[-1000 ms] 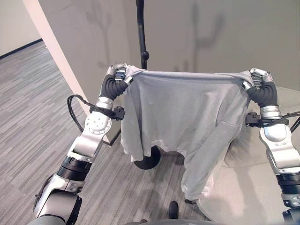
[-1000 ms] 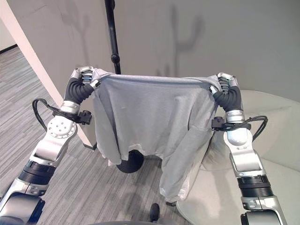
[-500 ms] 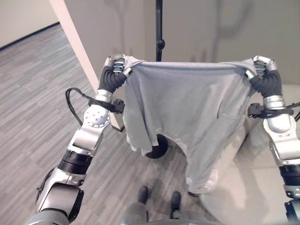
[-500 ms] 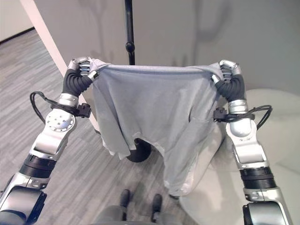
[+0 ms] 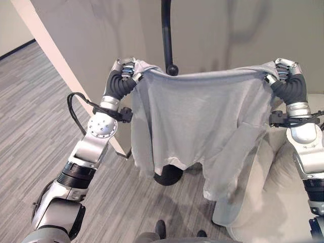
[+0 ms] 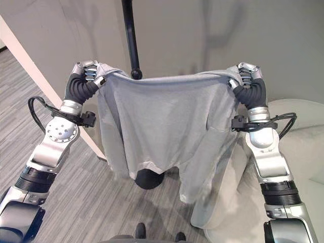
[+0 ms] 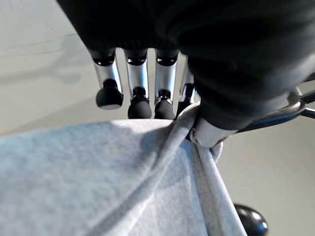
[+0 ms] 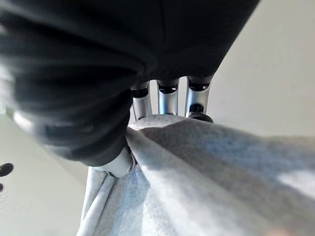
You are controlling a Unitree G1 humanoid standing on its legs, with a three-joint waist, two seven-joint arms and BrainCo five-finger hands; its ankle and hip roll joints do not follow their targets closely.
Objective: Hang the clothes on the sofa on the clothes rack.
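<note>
A grey long-sleeved shirt [image 5: 197,116] hangs spread between my two raised hands, its hem and one sleeve dangling above the floor. My left hand [image 5: 126,68] is shut on the shirt's left shoulder, and the left wrist view shows cloth [image 7: 98,182] pinched under its thumb. My right hand [image 5: 284,68] is shut on the right shoulder, with the shirt [image 8: 206,167] bunched at its thumb. The black clothes rack pole [image 5: 166,30] rises just behind the shirt's top edge, its knob [image 5: 172,70] touching or nearly touching the cloth. The rack's round base [image 5: 168,175] shows under the hem.
The light beige sofa [image 5: 273,202] stands at the lower right, right below the hanging sleeve. A grey wall [image 5: 91,45] is close behind the rack, with a pale diagonal edge [image 5: 55,66] at the left. Grey striped floor [image 5: 30,126] stretches out to the left.
The view has shifted and the rack looks closer. The pole's knob now sits at the shirt's top edge. Both hands keep their hold on the spread shirt.
</note>
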